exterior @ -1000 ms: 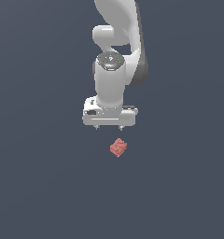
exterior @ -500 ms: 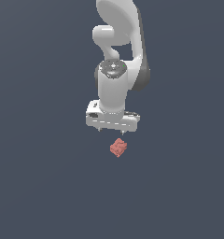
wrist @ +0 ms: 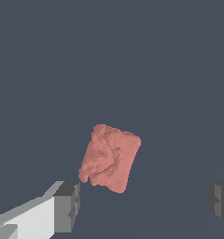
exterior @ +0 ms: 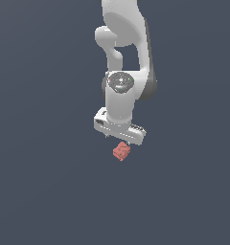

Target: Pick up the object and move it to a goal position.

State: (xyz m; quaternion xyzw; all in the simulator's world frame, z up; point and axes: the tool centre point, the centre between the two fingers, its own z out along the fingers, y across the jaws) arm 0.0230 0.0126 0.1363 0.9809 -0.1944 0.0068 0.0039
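Salmon-red block [exterior: 121,151], the object you are after, lies on the flat slate-grey surface [exterior: 45,191] with its corners turned so that it sits skewed to the picture edges. In the wrist view the block [wrist: 109,158] shows a bumpy, crumpled face, roughly cubic in outline and rather taller than wide from this angle.

You can see that nothing grips it. In the wrist view one dark grey fingertip [wrist: 67,207] stands just beside the block's nearest corner, so close that you cannot tell whether it touches, while the other fingertip [wrist: 221,200] is well apart from the block on the far side. The fingers are spread wide, with open grey surface between the block and the farther one, so the block sits off-centre beyond the gap, close to one finger.

From the exterior view the gripper [exterior: 120,138] hangs just short of the block, its white body [exterior: 119,126] pointing straight down and tilted a little across the picture. The block peeks out just beneath the lower edge of the hand, and the fingers themselves are mostly hidden there, so you cannot judge from this view how far they reach down past the block's top.

Above the hand you see the white wrist [exterior: 120,98] with its round grey cap [exterior: 120,82], and the arm [exterior: 124,26] rising to the top edge of the exterior view.
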